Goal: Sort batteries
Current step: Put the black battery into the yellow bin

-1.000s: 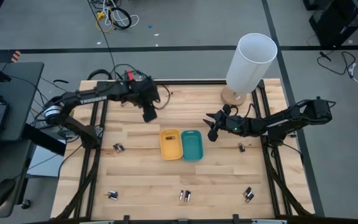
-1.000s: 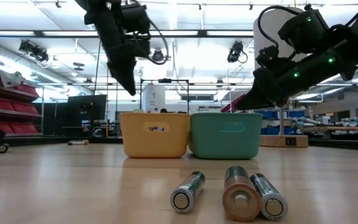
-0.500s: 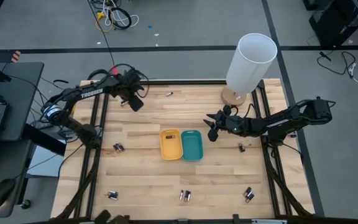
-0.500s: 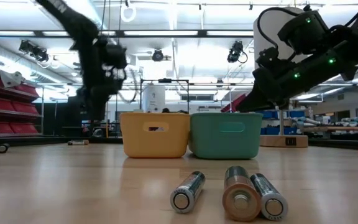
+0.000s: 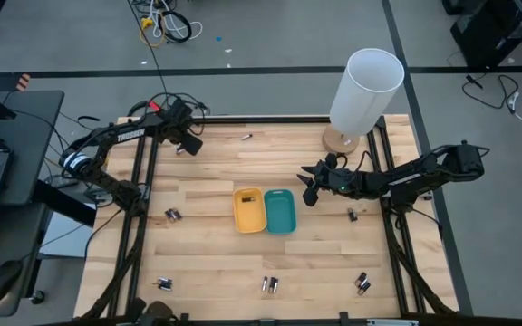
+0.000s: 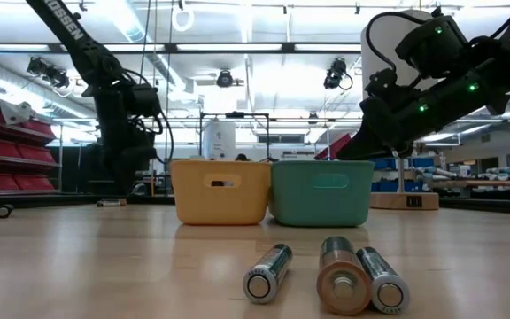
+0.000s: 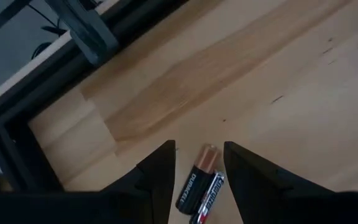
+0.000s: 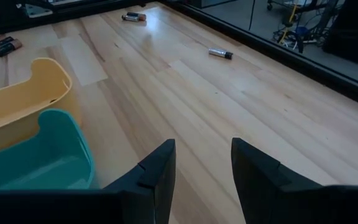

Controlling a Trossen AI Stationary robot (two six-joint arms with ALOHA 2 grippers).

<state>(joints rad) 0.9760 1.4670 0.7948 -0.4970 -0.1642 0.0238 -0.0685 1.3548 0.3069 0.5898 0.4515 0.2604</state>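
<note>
Small batteries lie scattered on the wooden table: a pair [image 5: 172,215] at the left, others along the near edge [image 5: 270,285], one [image 5: 247,136] near the far edge. My left gripper [image 5: 191,145] is open near the far left corner, low over two batteries [image 7: 197,186] lying side by side; its fingers stand on either side of them. My right gripper [image 5: 308,190] is open and hovers just right of the teal tray [image 5: 279,210]. The yellow tray [image 5: 248,209] stands beside the teal one.
A tall white cylinder [image 5: 365,86] on a wooden base stands at the far right corner. The table's black frame rail [image 7: 86,37] runs close behind the left gripper. In the low view three batteries [image 6: 343,276] lie near the camera, in front of both trays.
My left gripper has swung from near the yellow tray toward the table's far left corner and come down low over the two batteries there. The right arm has kept still.
</note>
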